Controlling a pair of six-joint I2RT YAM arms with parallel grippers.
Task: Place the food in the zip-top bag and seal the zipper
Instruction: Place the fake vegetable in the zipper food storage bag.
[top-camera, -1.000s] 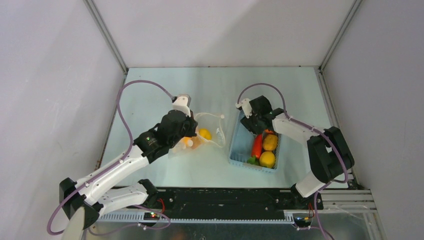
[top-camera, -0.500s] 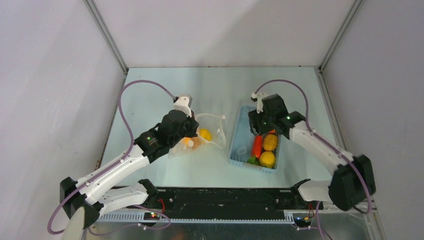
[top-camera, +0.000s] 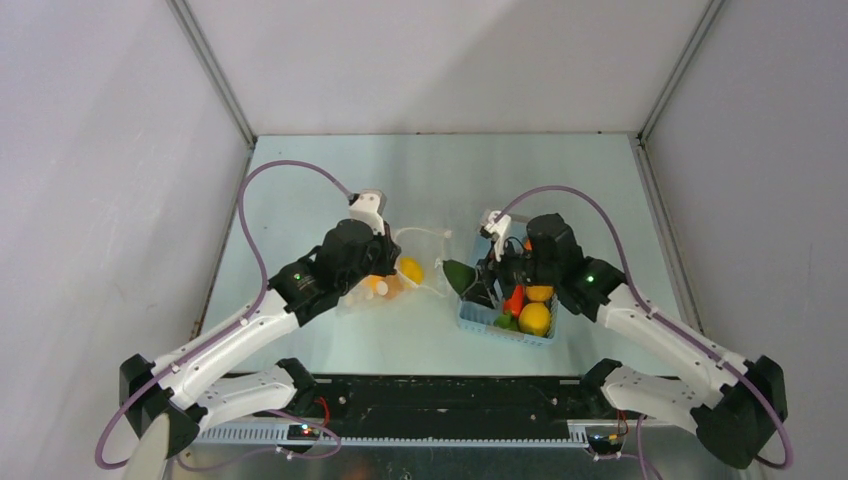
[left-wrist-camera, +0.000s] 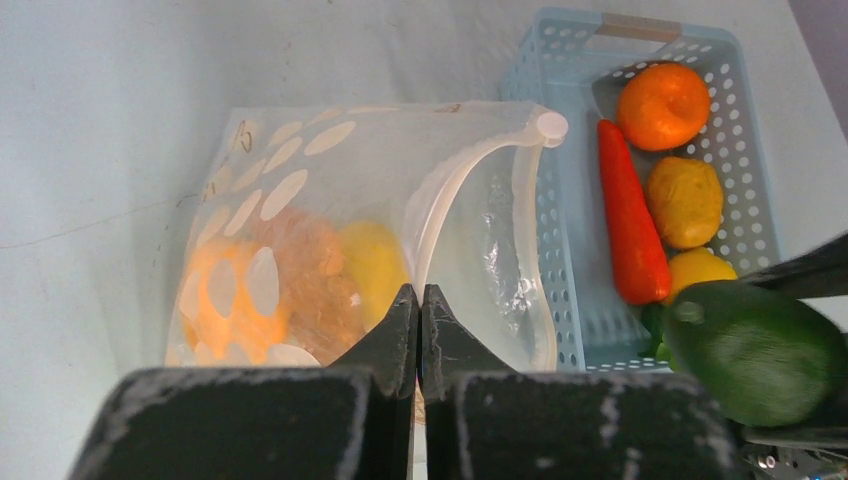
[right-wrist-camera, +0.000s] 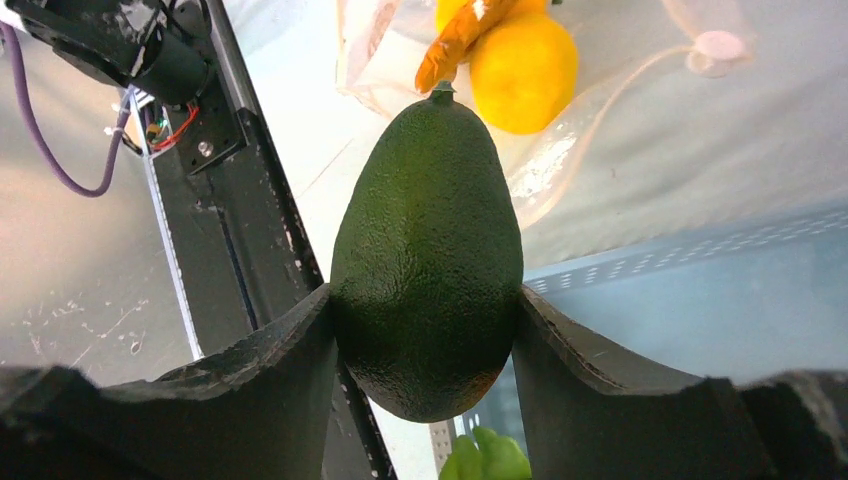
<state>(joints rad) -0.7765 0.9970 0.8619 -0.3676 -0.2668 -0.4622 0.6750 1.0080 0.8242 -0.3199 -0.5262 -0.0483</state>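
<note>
While your left hand (left-wrist-camera: 419, 335) pinches the zip-top bag (left-wrist-camera: 300, 170), your right hand (right-wrist-camera: 425, 300) clamps the avocado (right-wrist-camera: 430, 200). The basket (right-wrist-camera: 700, 300) lies just below that hand.

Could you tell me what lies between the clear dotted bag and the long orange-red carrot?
The light blue perforated plastic basket's side wall lies there, seen in the left wrist view.

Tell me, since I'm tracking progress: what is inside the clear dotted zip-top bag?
The clear dotted zip-top bag holds a yellow lemon, an orange piece and a tan fibrous piece. Its near end is hidden behind the shut left gripper pinching its rim.
</note>
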